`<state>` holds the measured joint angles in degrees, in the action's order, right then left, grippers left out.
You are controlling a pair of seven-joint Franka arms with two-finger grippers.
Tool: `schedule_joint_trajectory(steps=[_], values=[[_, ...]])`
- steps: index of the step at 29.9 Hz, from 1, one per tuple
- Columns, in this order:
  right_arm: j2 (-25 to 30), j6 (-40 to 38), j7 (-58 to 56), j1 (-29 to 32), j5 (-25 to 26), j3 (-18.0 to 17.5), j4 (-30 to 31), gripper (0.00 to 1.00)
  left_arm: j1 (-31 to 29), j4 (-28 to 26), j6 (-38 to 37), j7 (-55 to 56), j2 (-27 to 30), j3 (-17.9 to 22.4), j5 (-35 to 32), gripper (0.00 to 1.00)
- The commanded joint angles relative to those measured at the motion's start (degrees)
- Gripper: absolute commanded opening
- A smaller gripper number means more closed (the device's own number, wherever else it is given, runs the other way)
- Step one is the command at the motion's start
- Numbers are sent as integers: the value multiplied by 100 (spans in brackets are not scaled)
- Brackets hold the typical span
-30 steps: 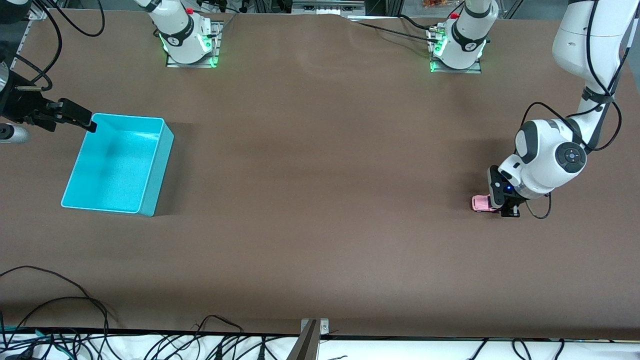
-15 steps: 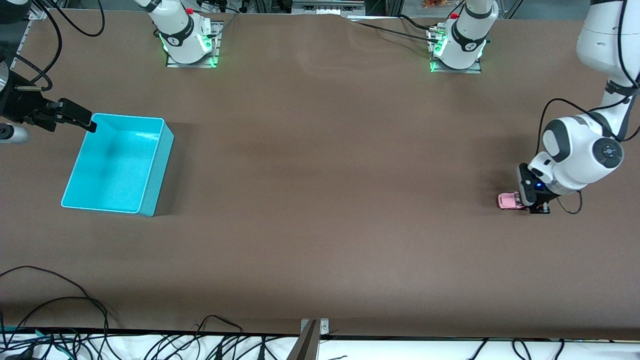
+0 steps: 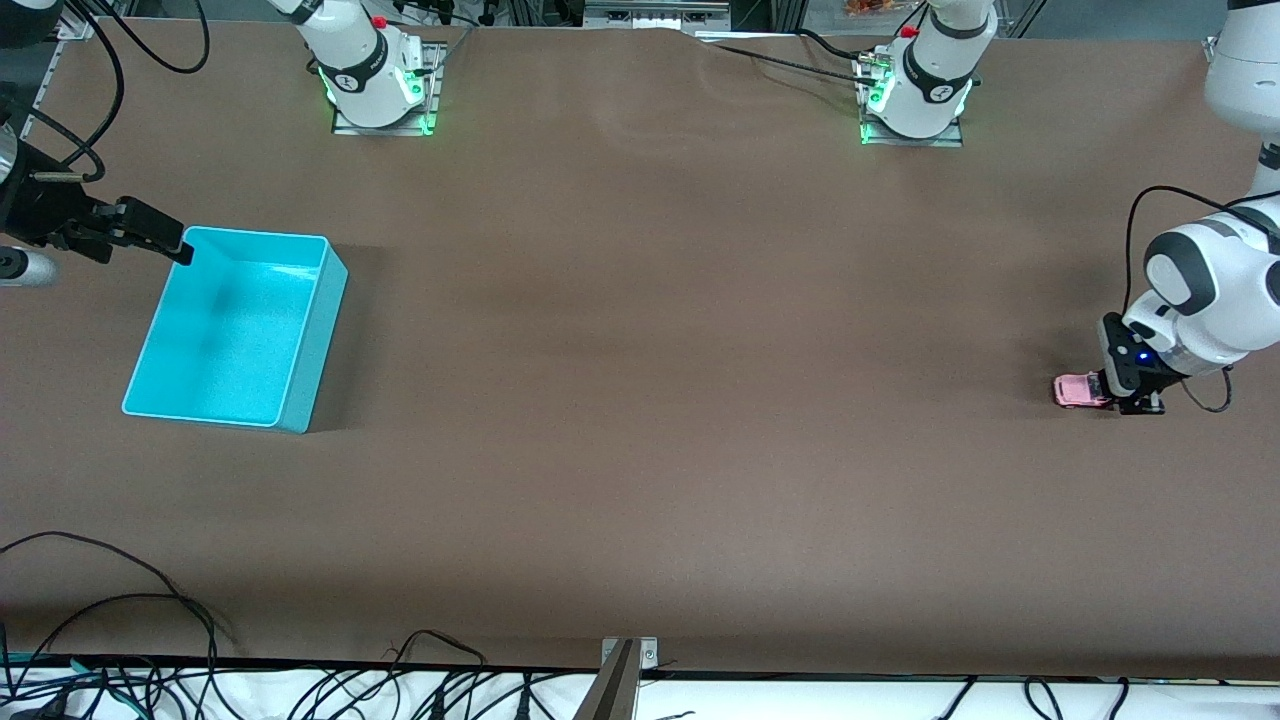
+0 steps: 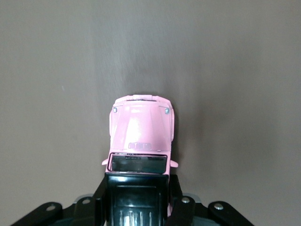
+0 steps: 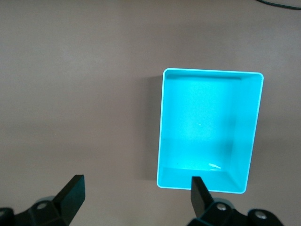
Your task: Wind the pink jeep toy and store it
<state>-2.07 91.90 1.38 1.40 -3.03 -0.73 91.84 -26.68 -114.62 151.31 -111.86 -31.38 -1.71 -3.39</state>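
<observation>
The pink jeep toy [image 3: 1078, 390] stands on the brown table near the left arm's end. My left gripper [image 3: 1128, 398] is shut on its black rear part, low at the table. In the left wrist view the jeep's pink hood [image 4: 141, 129] points away from the gripper [image 4: 137, 190], and the black fingers [image 4: 99, 197] clamp the sides of its black roof. My right gripper [image 3: 160, 238] is open and empty. It hovers by the corner of the turquoise bin [image 3: 308, 345] at the right arm's end. The right wrist view shows the gripper [image 5: 136, 184] and the empty bin [image 5: 211, 72].
Both arm bases [image 3: 375, 75] stand along the table's edge farthest from the front camera. Loose cables [image 3: 120, 610] lie at the nearest edge. The bin is the only container.
My left gripper has slid the pink jeep along the table toward the left arm's end. The right arm and the bin have not moved.
</observation>
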Motion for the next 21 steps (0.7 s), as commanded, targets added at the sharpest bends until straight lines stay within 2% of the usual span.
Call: schedule_joint_trajectory(steps=[1, 21], values=[[-13, -84, -68, 1, 83, 12, -79, 100, -276, 37, -31, -240, -281, -13, -144, 0], [-13, -84, -68, 1, 74, 12, -79, 100, -636, 37, -84, -671, -307, -13, -135, 0]])
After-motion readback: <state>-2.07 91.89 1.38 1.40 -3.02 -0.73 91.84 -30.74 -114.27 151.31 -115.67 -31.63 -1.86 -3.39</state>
